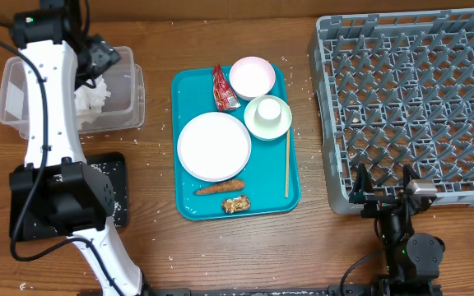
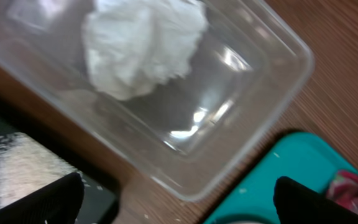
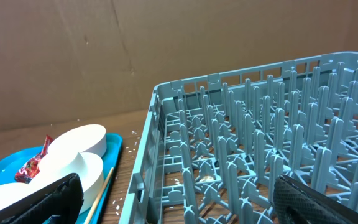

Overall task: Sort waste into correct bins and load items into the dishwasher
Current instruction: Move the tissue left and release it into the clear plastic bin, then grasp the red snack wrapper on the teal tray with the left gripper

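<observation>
Left hand [image 1: 97, 59]: above the clear tub [image 1: 132, 90] at the far left of the worktop [image 1: 155, 238]; fingers spread wide, released, gripping nothing.
Napkin [image 2: 142, 46]: crumpled, white, lies inside the clear tub toward one end, apart from the left hand's fingers.
Black tray [image 1: 115, 177]: just beside the tub on its near side, speckled with rice, partly hidden by the left arm in the overhead view.
Teal tray [image 1: 293, 191]: mid-worktop, between tub and dish rack [image 1: 410, 99].
On teal tray, far end: red wrapper [image 1: 223, 89] beside pink bowl [image 1: 252, 77]; green bowl [image 1: 267, 117] just below it, white cup apparently inside.
On teal tray, middle: white plate [image 1: 214, 146]; thin wooden stick [image 1: 286, 163] along the right edge.
On teal tray, near end: carrot stick [image 1: 219, 188], brown lump [image 1: 237, 205] next to it.
Right hand [image 3: 179, 205]: low at the rack's near edge; fingers wide apart, released, empty.
</observation>
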Tool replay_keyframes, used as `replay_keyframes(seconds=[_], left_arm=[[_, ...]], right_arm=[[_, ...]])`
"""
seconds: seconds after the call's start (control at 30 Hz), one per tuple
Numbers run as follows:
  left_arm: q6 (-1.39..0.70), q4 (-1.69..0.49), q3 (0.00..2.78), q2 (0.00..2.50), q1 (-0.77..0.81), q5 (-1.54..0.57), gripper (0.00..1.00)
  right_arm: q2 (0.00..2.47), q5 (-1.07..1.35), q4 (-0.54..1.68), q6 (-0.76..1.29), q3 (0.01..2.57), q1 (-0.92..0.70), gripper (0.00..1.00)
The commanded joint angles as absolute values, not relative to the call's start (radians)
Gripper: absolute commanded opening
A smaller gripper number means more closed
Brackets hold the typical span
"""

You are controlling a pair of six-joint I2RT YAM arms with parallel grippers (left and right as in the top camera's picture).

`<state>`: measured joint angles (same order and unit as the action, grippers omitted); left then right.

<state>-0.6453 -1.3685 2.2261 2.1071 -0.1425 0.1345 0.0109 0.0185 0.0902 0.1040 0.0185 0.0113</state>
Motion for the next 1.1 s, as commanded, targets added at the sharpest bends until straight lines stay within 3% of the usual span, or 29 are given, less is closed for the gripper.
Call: replay_keyframes(seconds=[0.0, 0.17, 0.47, 0.87, 1.07], left_arm=[[-0.519, -1.336, 2.187, 2.121, -0.067, -0.037, 0.98], [-0.459, -1.275, 2.125, 2.121, 0.059, -0.044, 0.91], [-0.433, -0.945, 1.911, 2.123, 0.279, 0.057, 0.91], [-0.453, -0.678, 1.694, 2.125, 0.303, 0.047, 0.85], [-0.452, -0.640, 1.641, 2.138, 0.303, -0.045, 0.76]], right_arm=[[0.003, 0.009, 0.084, 0.097, 0.008, 0.006, 1.00], [0.003, 0.009, 0.084, 0.097, 0.008, 0.006, 1.00], [0.003, 0.009, 0.084, 0.097, 0.008, 0.006, 1.00], [0.003, 0.009, 0.084, 0.097, 0.008, 0.006, 1.00], [0.003, 0.009, 0.084, 0.097, 0.008, 0.006, 1.00]])
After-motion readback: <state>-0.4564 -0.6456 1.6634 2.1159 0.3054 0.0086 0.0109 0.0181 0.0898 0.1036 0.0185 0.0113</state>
